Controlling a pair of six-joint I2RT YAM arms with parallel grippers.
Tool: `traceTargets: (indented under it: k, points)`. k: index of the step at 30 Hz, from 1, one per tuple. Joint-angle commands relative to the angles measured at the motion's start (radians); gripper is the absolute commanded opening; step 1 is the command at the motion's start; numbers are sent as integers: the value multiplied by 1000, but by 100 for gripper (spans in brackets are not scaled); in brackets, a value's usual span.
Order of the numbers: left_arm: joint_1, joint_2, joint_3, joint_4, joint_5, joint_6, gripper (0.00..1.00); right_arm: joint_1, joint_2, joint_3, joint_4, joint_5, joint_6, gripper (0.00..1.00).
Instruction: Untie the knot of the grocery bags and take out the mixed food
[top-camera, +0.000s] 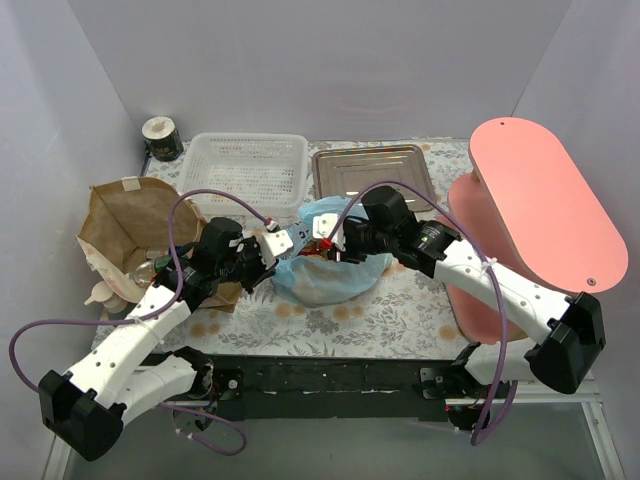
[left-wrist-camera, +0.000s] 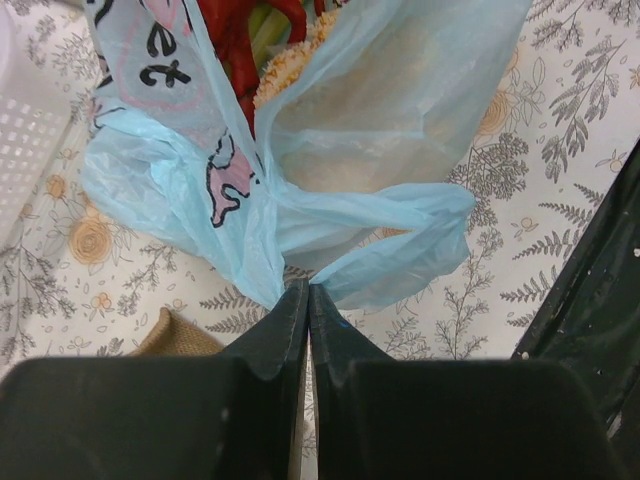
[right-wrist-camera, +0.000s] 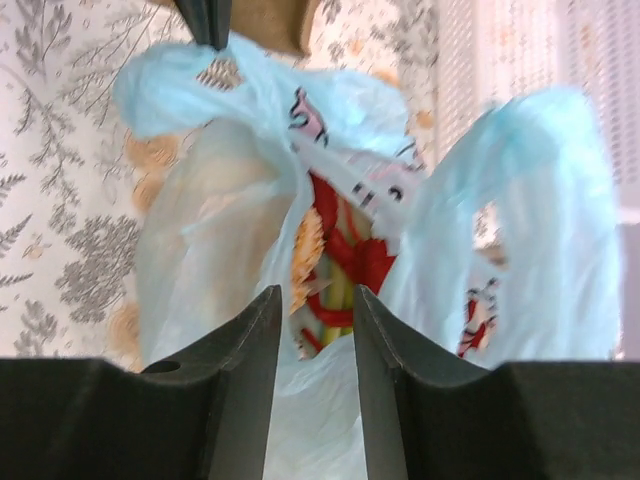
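The light-blue plastic bag (top-camera: 330, 275) lies open mid-table, with no knot showing. My left gripper (top-camera: 291, 243) is shut on the bag's left edge; in the left wrist view the gripper (left-wrist-camera: 308, 290) pinches the blue film (left-wrist-camera: 350, 130). My right gripper (top-camera: 336, 246) is open at the bag's mouth. In the right wrist view the right gripper (right-wrist-camera: 316, 300) straddles the near rim of the bag (right-wrist-camera: 210, 250). Inside are the red lobster (right-wrist-camera: 350, 255), a green leek stalk (right-wrist-camera: 338, 292) and the orange cupcake-like piece (left-wrist-camera: 290, 60). The brown paper bag (top-camera: 130, 225) stands at the left.
A white slotted basket (top-camera: 245, 170) and a metal tray (top-camera: 372, 172) sit behind the bag. A pink stand (top-camera: 530, 210) fills the right side. A roll (top-camera: 161, 138) is at the back left, and a white pump top (top-camera: 100, 294) shows by the paper bag.
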Motion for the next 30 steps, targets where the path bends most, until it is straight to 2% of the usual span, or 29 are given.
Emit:
traceTargets:
  k: [1,8,14,18,21,30]
  points:
    - [5,-2,53,26,-5,0,0,-2,79,53,17,-19,-84,41]
    - [8,-4,51,65,-50,-45,0,-6,159,23,18,39,-397,37]
    - [17,-14,48,65,-53,-46,0,-43,300,103,32,107,-465,39]
    - [19,-21,30,63,-48,-45,0,-101,418,273,-103,102,-506,42]
    - [19,-24,22,71,-45,-48,0,-126,500,347,-140,117,-523,45]
    - [22,-30,1,81,-48,-51,0,-144,647,474,-333,102,-575,48]
